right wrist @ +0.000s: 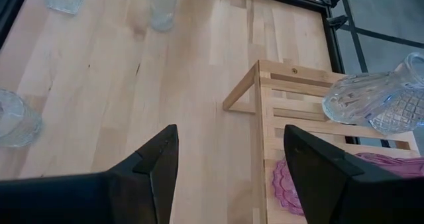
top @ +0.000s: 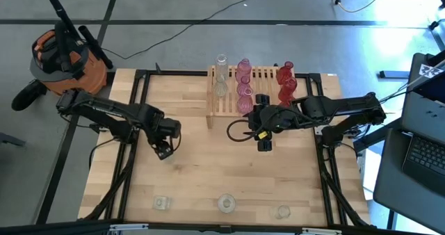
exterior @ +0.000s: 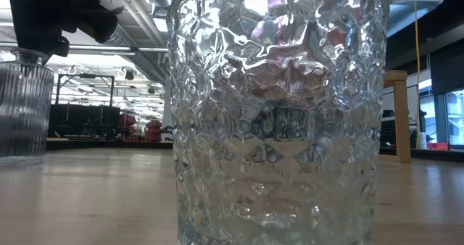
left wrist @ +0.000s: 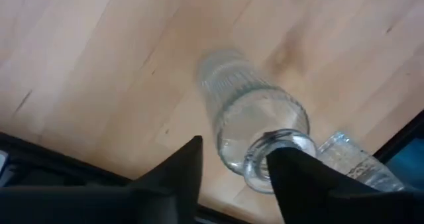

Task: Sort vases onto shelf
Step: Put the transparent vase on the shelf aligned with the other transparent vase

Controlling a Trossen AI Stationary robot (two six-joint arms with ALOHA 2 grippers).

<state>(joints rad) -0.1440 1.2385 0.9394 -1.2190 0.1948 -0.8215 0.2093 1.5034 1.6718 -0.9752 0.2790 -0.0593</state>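
Note:
The wooden slatted shelf point(top: 261, 89) stands at the table's far middle. On its slats rest clear vases point(top: 221, 74), pink vases point(top: 243, 87) and red vases point(top: 285, 83). Three clear vases stand along the near edge, one of them dimpled, and a ribbed bottle point(top: 161, 202) point(left wrist: 248, 114) farther back. My left gripper point(top: 164, 149) point(left wrist: 235, 148) is closing on the neck of the ribbed bottle. My right gripper point(top: 264, 142) point(right wrist: 228, 134) is open, just near of the shelf's front edge point(right wrist: 242, 91).
An orange canister point(top: 59, 58) sits off the table's far left corner and a laptop point(top: 421, 158) off its right side. A black cable loop point(top: 240, 131) lies by the right gripper. Bare planks point(top: 222, 169) stretch between the shelf and the near row of vases.

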